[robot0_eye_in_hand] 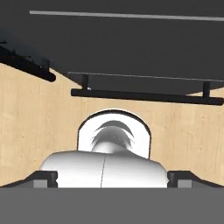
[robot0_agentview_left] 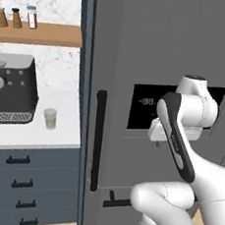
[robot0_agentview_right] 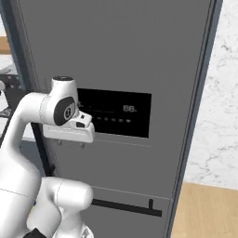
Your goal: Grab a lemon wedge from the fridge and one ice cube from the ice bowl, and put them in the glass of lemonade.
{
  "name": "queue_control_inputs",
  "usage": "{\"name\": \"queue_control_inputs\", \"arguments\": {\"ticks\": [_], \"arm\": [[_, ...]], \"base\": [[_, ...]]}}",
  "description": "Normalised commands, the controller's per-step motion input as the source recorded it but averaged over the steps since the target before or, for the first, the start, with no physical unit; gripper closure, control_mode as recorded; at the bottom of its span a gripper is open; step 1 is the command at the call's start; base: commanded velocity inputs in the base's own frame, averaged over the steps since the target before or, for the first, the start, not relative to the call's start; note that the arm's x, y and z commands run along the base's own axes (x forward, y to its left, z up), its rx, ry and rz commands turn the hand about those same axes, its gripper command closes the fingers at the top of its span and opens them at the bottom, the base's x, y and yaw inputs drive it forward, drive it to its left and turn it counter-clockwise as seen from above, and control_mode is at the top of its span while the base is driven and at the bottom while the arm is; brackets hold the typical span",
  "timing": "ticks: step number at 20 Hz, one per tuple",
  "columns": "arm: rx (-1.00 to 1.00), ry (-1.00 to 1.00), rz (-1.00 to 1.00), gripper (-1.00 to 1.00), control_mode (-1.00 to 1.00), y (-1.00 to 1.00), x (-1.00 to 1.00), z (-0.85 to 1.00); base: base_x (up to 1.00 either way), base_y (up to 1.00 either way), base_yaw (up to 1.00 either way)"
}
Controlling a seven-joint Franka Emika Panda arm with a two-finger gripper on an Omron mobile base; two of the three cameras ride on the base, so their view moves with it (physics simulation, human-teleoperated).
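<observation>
- I have the white arm folded up at the right of the left base view and the left of the right one, hand level, pointing down in front of the tall dark grey fridge (robot0_agentview_left: 156, 45) with its doors closed.
- Two-finger gripper (robot0_agentview_right: 70, 144) sits left of centre, just below the black display panel (robot0_agentview_right: 116, 113); jaws spread wide, nothing in them.
- Hand view: black bar handle (robot0_eye_in_hand: 144, 96) across the middle, wood floor (robot0_eye_in_hand: 35, 113) below.
- Small clear glass of pale yellow-green lemonade (robot0_agentview_left: 50, 118) at left on the white counter (robot0_agentview_left: 57, 138), beside the black coffee machine (robot0_agentview_left: 13, 88).

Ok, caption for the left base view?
Arm raised before the closed fridge, gripper open near its display; lemonade glass waits beside the coffee machine.
</observation>
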Motion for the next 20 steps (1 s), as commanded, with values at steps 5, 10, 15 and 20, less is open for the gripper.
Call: {"name": "queue_control_inputs", "arguments": {"ticks": [5,10,15,20], "arm": [[0.0,0.0,0.0,-1.0,1.0,0.0,0.0,0.0],[0.0,0.0,0.0,-1.0,1.0,0.0,0.0,0.0],[0.0,0.0,0.0,-1.0,1.0,0.0,0.0,0.0],[0.0,0.0,0.0,-1.0,1.0,0.0,0.0,0.0]], "base": [[0.0,1.0,0.0],[0.12,1.0,-0.03],[0.44,1.0,-0.06],[0.63,0.98,-0.09]]}}
